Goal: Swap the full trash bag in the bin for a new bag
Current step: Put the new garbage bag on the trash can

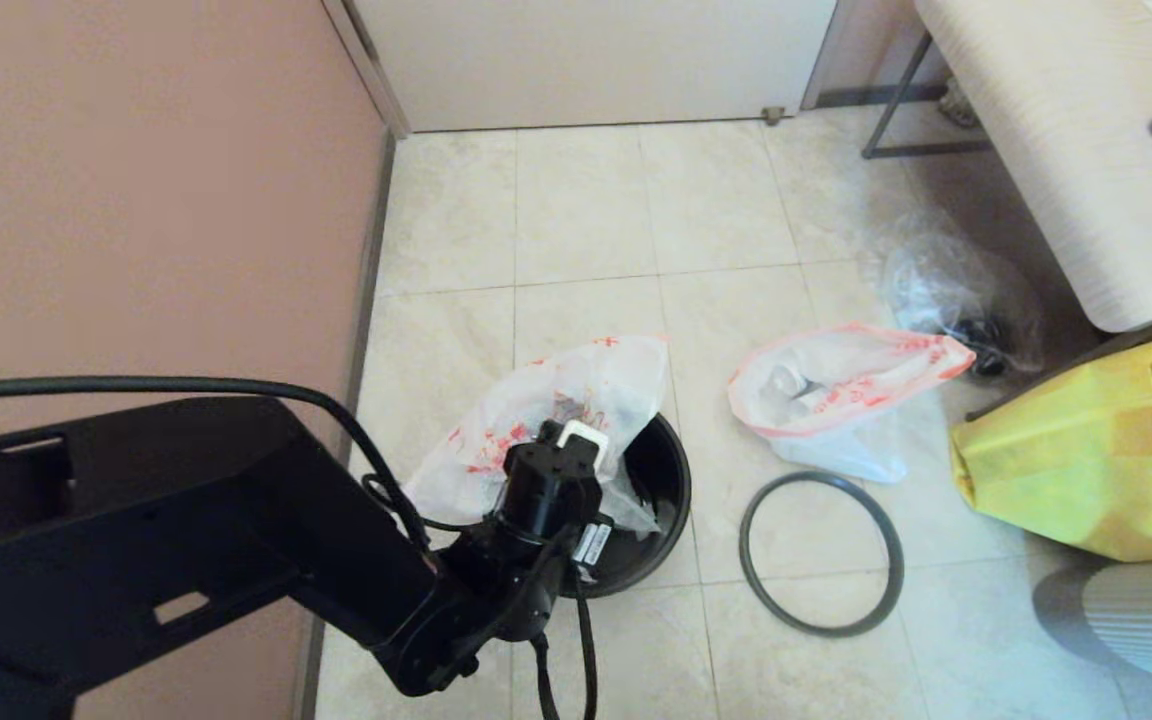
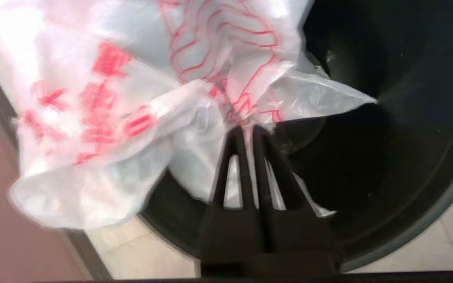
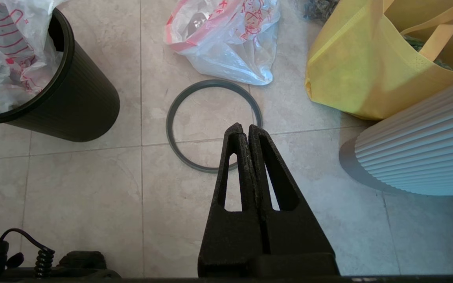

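Observation:
The new bag, white with red drawings, is bunched over the left side of the black bin and spills past its rim. In the left wrist view my left gripper is shut on a fold of the new bag above the bin's dark inside. The full trash bag, with a pink rim and bottles showing through, lies on the floor to the bin's right. The grey rim ring lies flat in front of it. My right gripper is shut on nothing, hanging short of the ring.
A yellow bag stands at the right, a white ribbed object in front of it. A clear plastic bag lies under the table. A pink wall runs close along the bin's left.

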Tool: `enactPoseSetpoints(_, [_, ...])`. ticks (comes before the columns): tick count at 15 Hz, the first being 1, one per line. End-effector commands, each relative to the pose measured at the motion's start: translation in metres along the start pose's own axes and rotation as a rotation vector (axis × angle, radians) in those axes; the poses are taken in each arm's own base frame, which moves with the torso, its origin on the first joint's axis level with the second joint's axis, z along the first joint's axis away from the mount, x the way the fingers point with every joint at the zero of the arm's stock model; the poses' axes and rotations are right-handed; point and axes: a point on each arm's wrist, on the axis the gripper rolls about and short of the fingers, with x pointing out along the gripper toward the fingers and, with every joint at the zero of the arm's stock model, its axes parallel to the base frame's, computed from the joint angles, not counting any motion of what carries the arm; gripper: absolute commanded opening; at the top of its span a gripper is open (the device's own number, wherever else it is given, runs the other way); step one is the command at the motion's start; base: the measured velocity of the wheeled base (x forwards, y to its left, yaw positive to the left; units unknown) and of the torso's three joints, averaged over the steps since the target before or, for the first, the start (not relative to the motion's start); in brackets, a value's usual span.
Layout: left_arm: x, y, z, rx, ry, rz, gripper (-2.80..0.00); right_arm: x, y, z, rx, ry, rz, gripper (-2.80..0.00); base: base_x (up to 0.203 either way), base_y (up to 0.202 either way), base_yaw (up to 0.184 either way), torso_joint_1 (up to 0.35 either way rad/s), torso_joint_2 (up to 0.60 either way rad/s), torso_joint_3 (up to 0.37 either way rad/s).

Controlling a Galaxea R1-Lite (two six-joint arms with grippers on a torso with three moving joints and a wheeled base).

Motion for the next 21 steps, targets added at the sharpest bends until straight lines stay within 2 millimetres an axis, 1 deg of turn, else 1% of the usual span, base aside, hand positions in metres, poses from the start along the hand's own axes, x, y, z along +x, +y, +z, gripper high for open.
enactPoseSetpoints(1, [-0.006, 0.024, 0.012, -0.052, -0.023, 0.021, -2.8, 0.0, 0.0, 0.0, 0.0, 0.001, 0.0, -2.8, 0.0, 0.0, 0.0, 0.0, 0.0, 0.0])
enactPoseSetpoints(4, [0.003, 0.074, 0.02, -0.208, -0.017, 0.063, -2.8, 0.0, 0.0, 0.0, 0.0, 0.001, 0.0, -2.8, 0.0, 0.0, 0.0, 0.0, 0.0, 0.0])
enactPoseSetpoints(5, [0.005, 0.089, 0.019, -0.248, -0.015, 0.075, -2.8, 0.0, 0.0, 0.0, 0.0, 0.001, 0.0, -2.8, 0.0, 0.0, 0.0, 0.0, 0.0, 0.0])
enactPoseSetpoints(6, [0.003, 0.099, 0.016, -0.269, -0.013, 0.058, -2.8, 0.0, 0.0, 0.0, 0.0, 0.001, 0.0, -2.8, 0.0, 0.0, 0.0, 0.0, 0.0, 0.0])
enactPoseSetpoints(8, [-0.009, 0.113, 0.022, -0.315, -0.046, 0.03, -2.8, 0.0, 0.0, 0.0, 0.0, 0.001, 0.0, -2.8, 0.0, 0.0, 0.0, 0.0, 0.0, 0.0])
enactPoseSetpoints(9, [-0.011, 0.121, 0.024, -0.331, -0.058, 0.032, -2.8, 0.0, 0.0, 0.0, 0.0, 0.001, 0.0, -2.8, 0.0, 0.0, 0.0, 0.0, 0.0, 0.0])
enactPoseSetpoints(10, [-0.008, 0.126, 0.023, -0.339, -0.054, 0.043, 0.0, 0.0, 0.0, 0.0, 0.0, 0.001, 0.0, -2.8, 0.0, 0.0, 0.0, 0.0, 0.0, 0.0])
enactPoseSetpoints(12, [0.003, 0.13, 0.016, -0.342, -0.03, 0.05, 0.0, 0.0, 0.0, 0.0, 0.0, 0.001, 0.0, -2.8, 0.0, 0.0, 0.0, 0.0, 0.0, 0.0])
enactPoseSetpoints(14, [0.025, 0.135, 0.008, -0.35, -0.007, 0.048, 0.0, 0.0, 0.0, 0.0, 0.0, 0.001, 0.0, -2.8, 0.0, 0.0, 0.0, 0.0, 0.0, 0.0])
enactPoseSetpoints(17, [0.056, 0.14, 0.007, -0.364, -0.02, 0.01, 0.0, 0.0, 0.0, 0.0, 0.0, 0.001, 0.0, -2.8, 0.0, 0.0, 0.0, 0.0, 0.0, 0.0])
enactPoseSetpoints(18, [0.063, 0.14, 0.01, -0.367, -0.034, -0.002, 0.0, 0.0, 0.0, 0.0, 0.0, 0.001, 0.0, -2.8, 0.0, 0.0, 0.0, 0.0, 0.0, 0.0])
enactPoseSetpoints(19, [0.066, 0.14, 0.012, -0.368, -0.049, -0.037, 0.0, 0.0, 0.0, 0.0, 0.0, 0.001, 0.0, -2.8, 0.0, 0.0, 0.0, 0.0, 0.0, 0.0])
enactPoseSetpoints(21, [0.061, 0.14, 0.016, -0.367, -0.066, -0.104, 0.0, 0.0, 0.0, 0.0, 0.0, 0.001, 0.0, -2.8, 0.0, 0.0, 0.0, 0.0, 0.0, 0.0])
